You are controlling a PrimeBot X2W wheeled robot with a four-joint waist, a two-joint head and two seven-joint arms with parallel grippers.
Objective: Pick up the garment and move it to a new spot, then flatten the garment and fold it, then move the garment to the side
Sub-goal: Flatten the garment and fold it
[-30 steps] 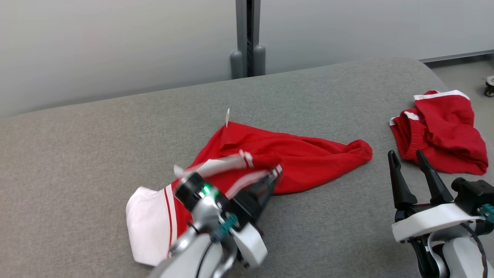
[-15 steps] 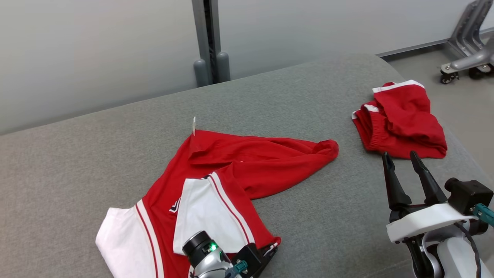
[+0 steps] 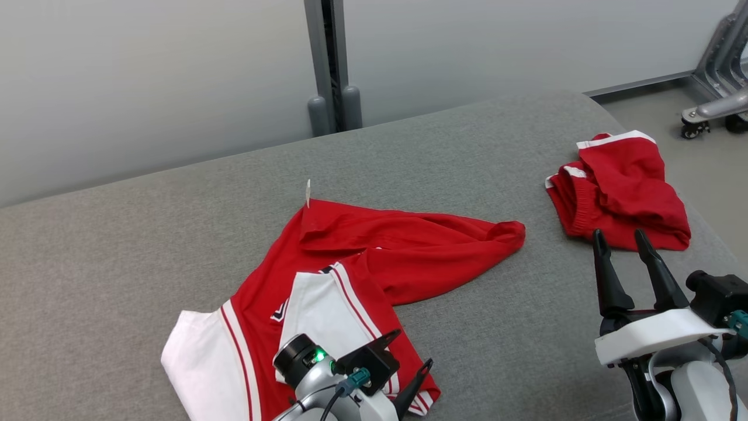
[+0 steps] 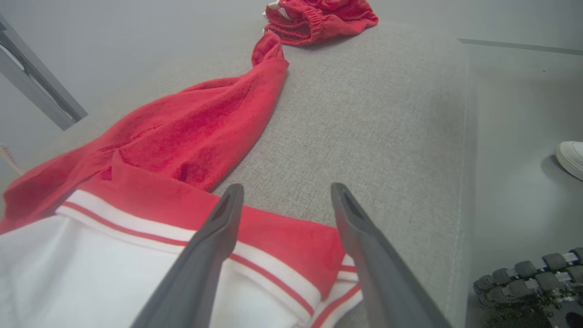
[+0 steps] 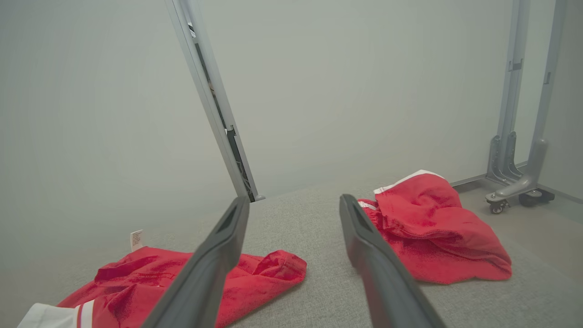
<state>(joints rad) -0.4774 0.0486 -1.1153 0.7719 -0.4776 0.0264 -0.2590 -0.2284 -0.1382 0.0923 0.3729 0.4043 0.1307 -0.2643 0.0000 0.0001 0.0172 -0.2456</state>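
The garment (image 3: 374, 251), a red top with white panels and red-white trim, lies partly spread on the grey padded table (image 3: 175, 222), a small white tag sticking up at its far edge. My left gripper (image 3: 414, 349) hovers open just over the garment's near trimmed corner, holding nothing. In the left wrist view that gripper (image 4: 288, 191) has its fingers apart above the striped hem of the garment (image 4: 196, 132). My right gripper (image 3: 618, 240) stands open and empty at the right, apart from the garment; its wrist view shows the gripper (image 5: 294, 201) and the garment (image 5: 182, 273).
A second crumpled red piece with white trim (image 3: 625, 193) lies near the table's right end, just beyond my right fingers. A grey post (image 3: 333, 64) stands behind the table. A wheeled metal stand (image 3: 713, 105) sits on the floor at right. A white shoe (image 4: 570, 157) shows beside the table.
My left gripper pulled the garment's trimmed corner toward the near edge, then opened and let it go. The garment now lies more spread out. The head camera shifted.
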